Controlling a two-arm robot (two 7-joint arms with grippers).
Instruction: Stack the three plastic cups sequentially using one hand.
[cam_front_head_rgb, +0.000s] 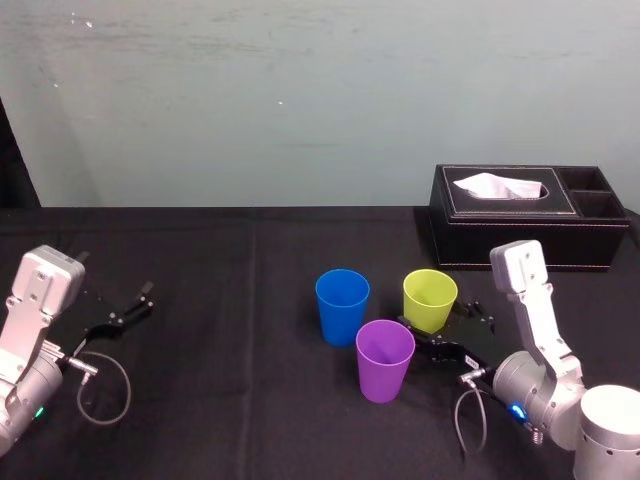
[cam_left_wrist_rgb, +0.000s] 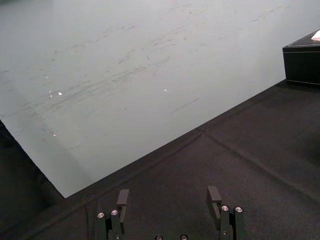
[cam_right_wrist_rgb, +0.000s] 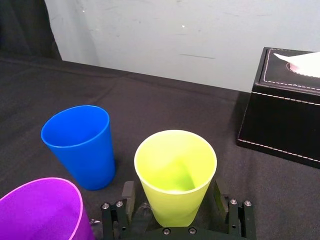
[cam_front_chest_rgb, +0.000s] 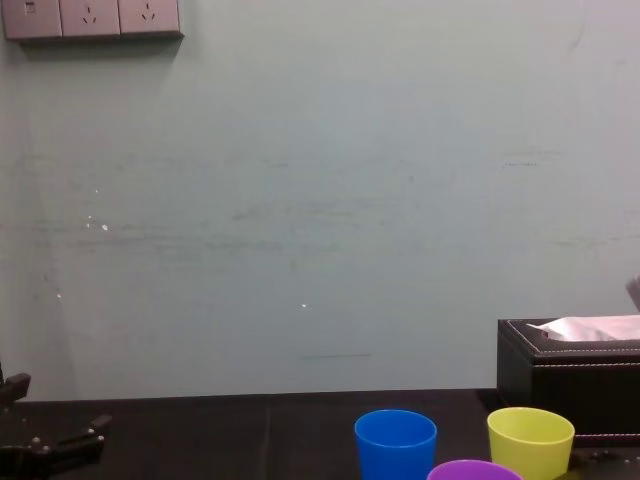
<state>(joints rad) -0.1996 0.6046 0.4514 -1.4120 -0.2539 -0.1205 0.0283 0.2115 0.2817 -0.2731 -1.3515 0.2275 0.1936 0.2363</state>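
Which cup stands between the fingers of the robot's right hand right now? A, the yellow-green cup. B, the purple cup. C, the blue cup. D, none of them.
A: in the right wrist view the yellow-green cup stands between the open fingers of the right hand, while the blue cup and the purple cup stand outside them.

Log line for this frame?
right gripper open, straddling yellow-green cup | left gripper open, parked left | blue cup, purple cup upright, unstacked
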